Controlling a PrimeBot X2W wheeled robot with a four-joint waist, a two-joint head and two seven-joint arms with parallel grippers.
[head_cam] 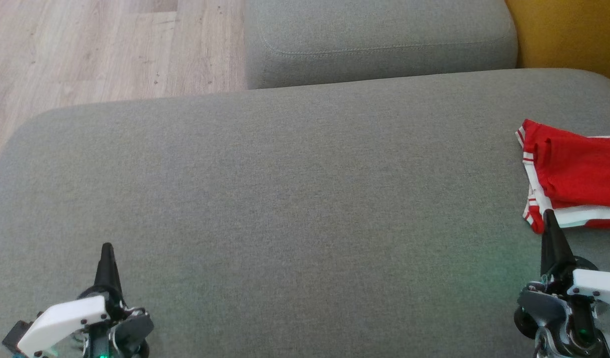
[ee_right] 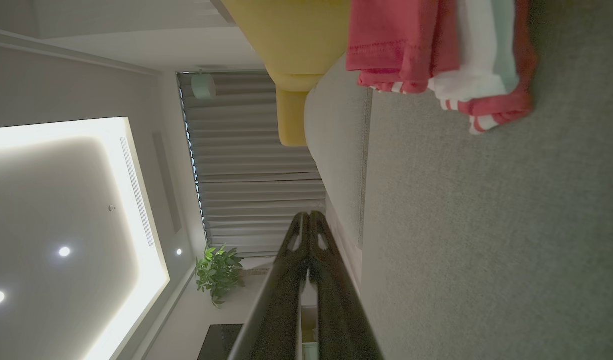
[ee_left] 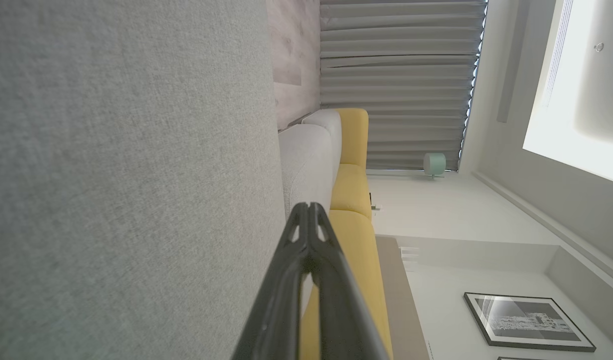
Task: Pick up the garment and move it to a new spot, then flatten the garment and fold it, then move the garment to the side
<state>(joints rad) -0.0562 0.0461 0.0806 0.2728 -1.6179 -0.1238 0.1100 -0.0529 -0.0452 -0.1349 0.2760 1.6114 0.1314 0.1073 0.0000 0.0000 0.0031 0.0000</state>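
Note:
The garment (head_cam: 576, 174) is red with white stripes, folded into a small stack at the right edge of the grey cushion (head_cam: 295, 199); the right wrist view shows the garment (ee_right: 436, 55) along its top edge. My right gripper (head_cam: 550, 215) is shut and empty, its tip just in front of the garment's near corner. Low at the left, my left gripper (head_cam: 107, 247) is shut and empty over bare cushion, far from the garment. Both wrist views show each pair of fingers pressed together: the left gripper (ee_left: 309, 206) and the right gripper (ee_right: 309, 215).
A second grey cushion (head_cam: 379, 40) lies behind the big one. A yellow seat (head_cam: 568, 35) stands at the back right. Wooden floor (head_cam: 86, 49) lies beyond the cushion's far left edge. The wide cushion surface between the grippers is bare fabric.

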